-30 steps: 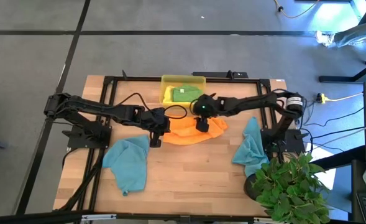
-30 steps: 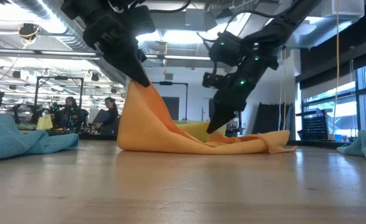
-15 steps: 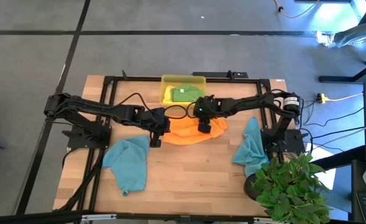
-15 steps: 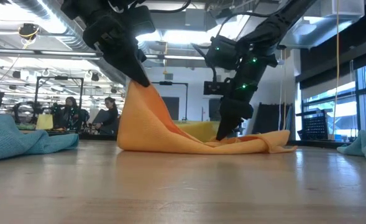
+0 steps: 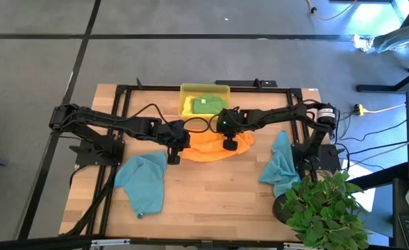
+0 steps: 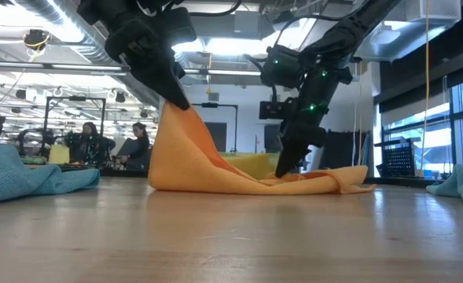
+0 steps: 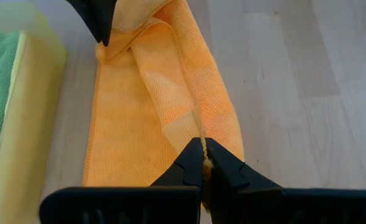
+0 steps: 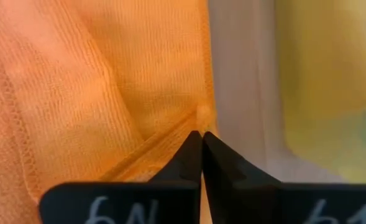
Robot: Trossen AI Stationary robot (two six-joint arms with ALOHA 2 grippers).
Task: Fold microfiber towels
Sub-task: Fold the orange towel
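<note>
The orange towel (image 5: 214, 148) lies at the table's middle, in front of the yellow tray (image 5: 185, 90), which holds a folded green towel (image 5: 205, 104). My left gripper (image 5: 179, 148) is shut on the towel's left end and holds it raised to a peak (image 6: 172, 110). My right gripper (image 5: 229, 144) is shut on the towel's far edge, low by the table (image 6: 282, 169). The towel's right part (image 6: 333, 179) rests on the wood. One teal towel (image 5: 143, 182) lies crumpled at the near left. Another teal towel (image 5: 280, 165) is at the right. My left gripper pinches a narrow fold at the orange towel's left end (image 7: 199, 134) between its two fingers, slanting down from the table's left. That end is lifted clear, and the cloth slopes slack from it down onto the table. My right gripper pinches the towel's hemmed far edge (image 8: 199, 118) between its fingertips (image 8: 190, 152), pointing steeply down from the table's right. The cloth there lies low, at or just above the wood.
The yellow tray's wall (image 7: 27, 112) stands close behind the towel. A potted plant (image 5: 322, 208) fills the near right corner. Bare wood (image 5: 211, 194) lies between the two teal towels. People sit in the room behind (image 6: 113, 145).
My right gripper has tipped steeper, sunk a little onto the orange towel's far edge and shut there, from half open. The towel's left end stays raised in my left gripper.
</note>
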